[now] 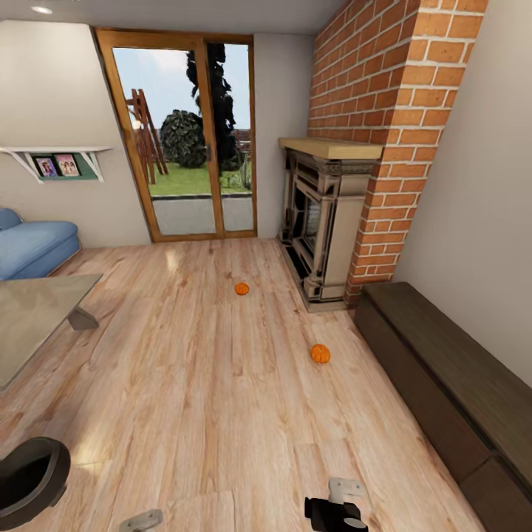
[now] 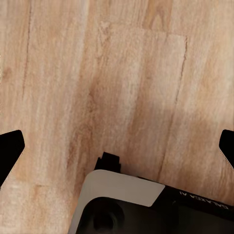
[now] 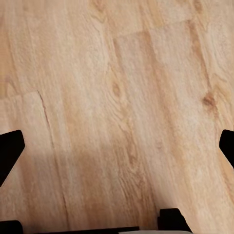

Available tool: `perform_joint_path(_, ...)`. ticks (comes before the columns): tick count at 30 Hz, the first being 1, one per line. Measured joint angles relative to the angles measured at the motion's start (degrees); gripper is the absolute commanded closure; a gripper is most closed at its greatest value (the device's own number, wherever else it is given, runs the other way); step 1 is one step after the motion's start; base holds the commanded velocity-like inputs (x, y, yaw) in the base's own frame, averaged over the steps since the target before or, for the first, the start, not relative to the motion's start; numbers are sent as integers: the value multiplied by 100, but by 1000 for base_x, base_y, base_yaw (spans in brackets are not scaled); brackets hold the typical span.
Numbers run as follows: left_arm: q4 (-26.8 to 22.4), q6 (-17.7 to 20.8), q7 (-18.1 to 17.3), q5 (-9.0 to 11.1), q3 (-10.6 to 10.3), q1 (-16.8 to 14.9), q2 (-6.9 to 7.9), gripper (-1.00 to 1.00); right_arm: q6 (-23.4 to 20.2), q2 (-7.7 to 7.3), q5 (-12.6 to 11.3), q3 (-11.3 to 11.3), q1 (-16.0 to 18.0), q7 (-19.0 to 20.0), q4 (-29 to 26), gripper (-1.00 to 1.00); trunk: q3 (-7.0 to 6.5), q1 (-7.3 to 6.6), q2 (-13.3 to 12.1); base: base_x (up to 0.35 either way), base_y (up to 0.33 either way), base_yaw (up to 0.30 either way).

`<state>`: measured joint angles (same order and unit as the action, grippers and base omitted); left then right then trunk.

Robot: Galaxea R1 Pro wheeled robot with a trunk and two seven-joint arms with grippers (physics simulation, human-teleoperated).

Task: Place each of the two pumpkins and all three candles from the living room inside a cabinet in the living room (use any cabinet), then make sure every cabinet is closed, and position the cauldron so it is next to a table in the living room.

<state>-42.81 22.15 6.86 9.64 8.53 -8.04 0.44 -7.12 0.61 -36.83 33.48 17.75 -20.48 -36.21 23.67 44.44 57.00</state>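
Note:
Two orange pumpkins lie on the wooden floor, one near the fireplace [image 1: 320, 354] and one further off [image 1: 241, 289]. The long dark brown cabinet [image 1: 443, 377] runs along the right wall, its fronts shut. The black round cauldron [image 1: 29, 476] stands on the floor at the lower left, beside the glass table [image 1: 33, 318]. The candles are out of view. My left gripper [image 2: 117, 151] and right gripper [image 3: 117, 151] both hang open over bare floor, holding nothing. The arm ends show low in the head view, left [image 1: 140, 519] and right [image 1: 336, 511].
A brick fireplace [image 1: 325, 222] stands between the cabinet and the glass patio door [image 1: 185, 140]. A blue sofa [image 1: 33, 247] sits at the far left under a wall shelf [image 1: 59, 159]. Open wooden floor [image 1: 222, 384] stretches between me and the pumpkins.

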Motion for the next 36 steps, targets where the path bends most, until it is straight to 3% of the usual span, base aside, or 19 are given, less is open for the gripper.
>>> perform_joint_path(7,13,0,0,-5,-1,1,0,-100,-4,1,17,16,0,11,0,-100,-13,0,0,286,94,-2)
perform_joint_path(17,35,-115,0,2,-2,2,0,-100,-5,1,18,19,0,17,-9,-100,-12,0,0,300,176,-185)
perform_joint_path(36,44,-132,0,3,-37,1,-1,-100,-4,1,18,35,0,26,-35,-100,-12,0,0,275,196,-8)
